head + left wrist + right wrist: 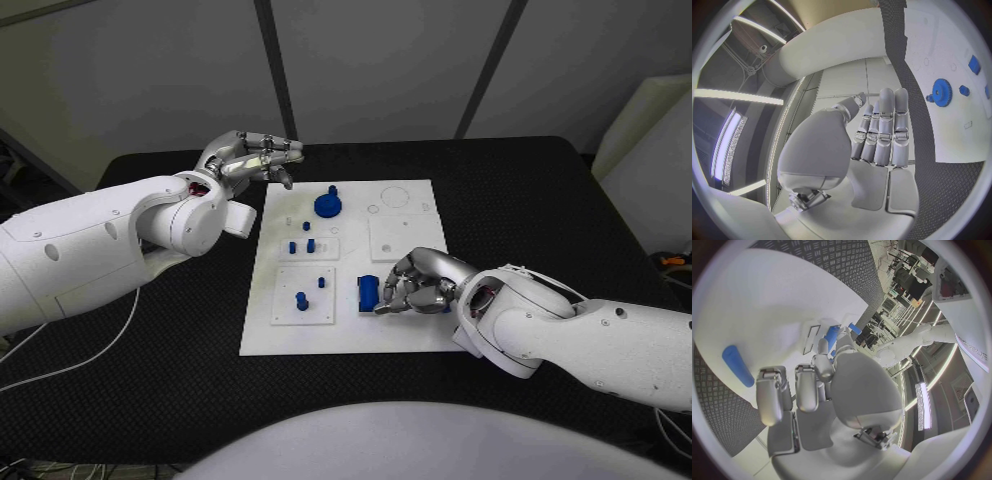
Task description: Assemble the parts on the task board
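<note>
The right hand [414,283] hangs high over the near right part of the white board [408,335], fingers curled in, its fingertips well clear of a blue block [369,291]. The left hand [248,158] hovers off the board's far left corner, fingers loosely bent, holding nothing. A blue gear [330,205] sits on the board's far half, with small blue pegs [300,246] nearer.

The white task board [411,335] lay flat in the middle of the counter. A blue toothed wheel [329,205] stood near its far edge, small blue pegs [302,246] rose from square plates at its left, and an oblong blue block [368,291] lay nearer the front.
</note>
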Robot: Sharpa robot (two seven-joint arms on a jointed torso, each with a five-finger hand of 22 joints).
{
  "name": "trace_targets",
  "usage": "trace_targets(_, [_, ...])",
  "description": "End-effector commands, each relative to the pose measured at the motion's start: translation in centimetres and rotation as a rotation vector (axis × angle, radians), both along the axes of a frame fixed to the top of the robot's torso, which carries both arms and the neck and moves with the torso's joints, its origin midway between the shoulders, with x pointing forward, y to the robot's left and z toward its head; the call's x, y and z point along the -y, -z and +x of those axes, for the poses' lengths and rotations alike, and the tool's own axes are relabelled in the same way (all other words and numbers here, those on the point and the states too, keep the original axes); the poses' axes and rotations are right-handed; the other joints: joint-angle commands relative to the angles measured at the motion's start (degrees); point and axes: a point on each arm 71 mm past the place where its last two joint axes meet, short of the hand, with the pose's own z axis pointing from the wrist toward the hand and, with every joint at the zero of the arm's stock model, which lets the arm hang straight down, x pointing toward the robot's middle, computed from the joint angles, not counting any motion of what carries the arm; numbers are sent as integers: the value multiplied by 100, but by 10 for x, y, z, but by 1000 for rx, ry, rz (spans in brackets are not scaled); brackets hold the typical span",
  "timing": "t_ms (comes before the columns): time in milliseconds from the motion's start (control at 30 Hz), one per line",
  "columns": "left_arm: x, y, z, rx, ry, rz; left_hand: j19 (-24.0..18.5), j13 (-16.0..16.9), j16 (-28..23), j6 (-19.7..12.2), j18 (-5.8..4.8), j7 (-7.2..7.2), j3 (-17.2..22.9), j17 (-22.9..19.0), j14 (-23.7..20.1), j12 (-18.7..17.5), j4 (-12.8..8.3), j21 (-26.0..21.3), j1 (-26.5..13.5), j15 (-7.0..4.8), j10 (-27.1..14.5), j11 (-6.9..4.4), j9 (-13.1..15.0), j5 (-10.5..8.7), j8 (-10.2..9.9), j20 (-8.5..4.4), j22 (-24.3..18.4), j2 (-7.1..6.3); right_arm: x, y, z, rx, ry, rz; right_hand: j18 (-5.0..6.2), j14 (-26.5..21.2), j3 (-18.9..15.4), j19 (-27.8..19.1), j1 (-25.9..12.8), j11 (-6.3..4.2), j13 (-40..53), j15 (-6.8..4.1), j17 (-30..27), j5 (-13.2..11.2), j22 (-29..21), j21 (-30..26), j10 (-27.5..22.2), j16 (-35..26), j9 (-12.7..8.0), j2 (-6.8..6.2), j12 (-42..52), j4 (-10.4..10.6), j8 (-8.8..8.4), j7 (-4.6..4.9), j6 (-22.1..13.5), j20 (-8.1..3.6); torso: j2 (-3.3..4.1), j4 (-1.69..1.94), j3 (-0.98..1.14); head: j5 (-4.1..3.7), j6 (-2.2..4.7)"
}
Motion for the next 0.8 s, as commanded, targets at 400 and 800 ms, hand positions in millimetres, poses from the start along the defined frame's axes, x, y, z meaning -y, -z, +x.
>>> trace_targets(400, [-2,0,0,4,-2,-3,-1,-1,-24,-41,-60,13,-27,-5,-1,20,3,-18,11,11,-57,-1,-2,-6,32,15,-7,54,39,-17,-8,68,52,110,-33,341,-131,567,-15,157,-110,75,179,581,1483,10,-128,-82,-191,247,-255,78,-486,172,-303,65,-9,-10,12,-69,0])
trace_targets(800, [2,4,-5,-6,9,-8,-1,-1,-24,-41,-60,13,-27,-5,-1,20,3,-18,11,11,-57,-1,-2,-6,32,15,-7,54,95,-19,-10,102,148,-96,-39,340,-231,584,159,191,-296,106,164,1417,1500,27,-148,-100,-759,379,-543,172,-1170,207,75,116,-1,-13,20,-274,8])
